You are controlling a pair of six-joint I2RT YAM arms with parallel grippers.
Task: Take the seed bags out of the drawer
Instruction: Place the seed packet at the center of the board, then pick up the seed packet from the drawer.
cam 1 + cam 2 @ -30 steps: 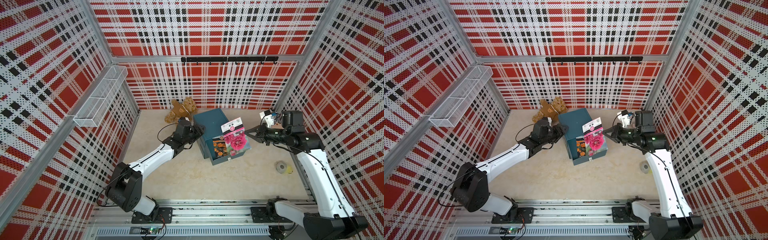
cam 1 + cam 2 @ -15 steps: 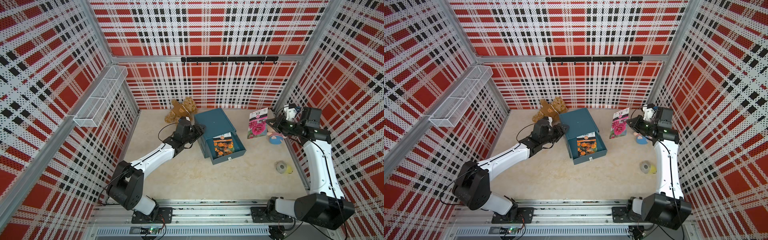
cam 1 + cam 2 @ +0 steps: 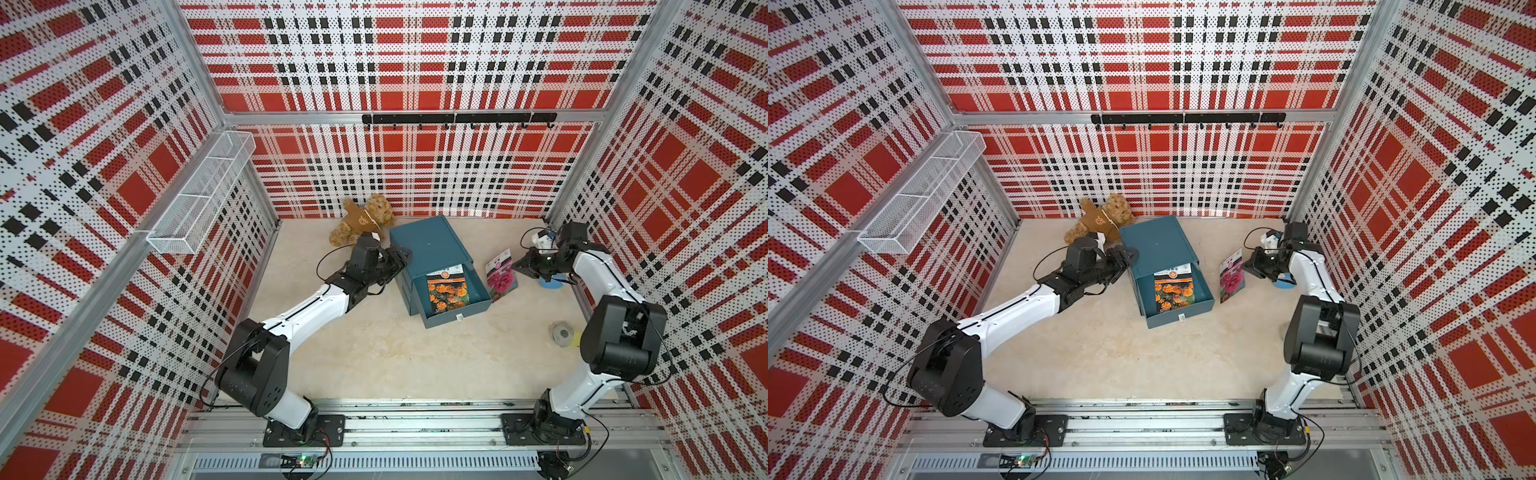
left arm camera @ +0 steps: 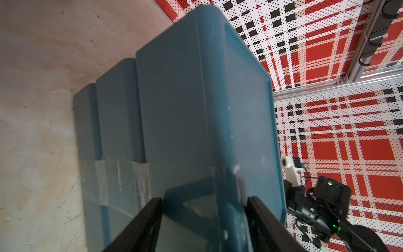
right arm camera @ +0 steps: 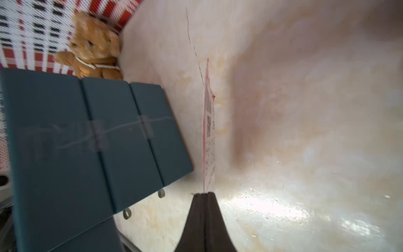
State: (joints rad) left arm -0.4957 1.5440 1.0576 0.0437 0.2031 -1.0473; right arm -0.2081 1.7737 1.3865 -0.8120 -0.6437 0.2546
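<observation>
Along the left of the plaid-walled cell, the left gripper (image 3: 399, 257) braces the teal cabinet (image 3: 428, 245). Its jaws are spread astride the upper left edge and closed on nothing, and a teddy bear (image 3: 365, 218) is slumped just behind. At centre, the top drawer (image 3: 457, 318) stands open with the orange seed bag (image 3: 448, 293) lying flat inside. A white-labelled strip at the bag's far end may be a second packet, though that is hard to tell. Just right of the drawer, the pink seed bag (image 3: 502, 276) is tilted over the table (image 3: 374, 345), pinched by one thin margin in the tightly closed right gripper (image 3: 519, 266). Whether its lower edge touches down is unclear. With so slight a hold on glossy film, the bag could slip early. Released this close, it could also tip back against the drawer wall. The flat orange packet offers little edge to pinch, and a scraping attempt could shove the cabinet if the brace gives.
</observation>
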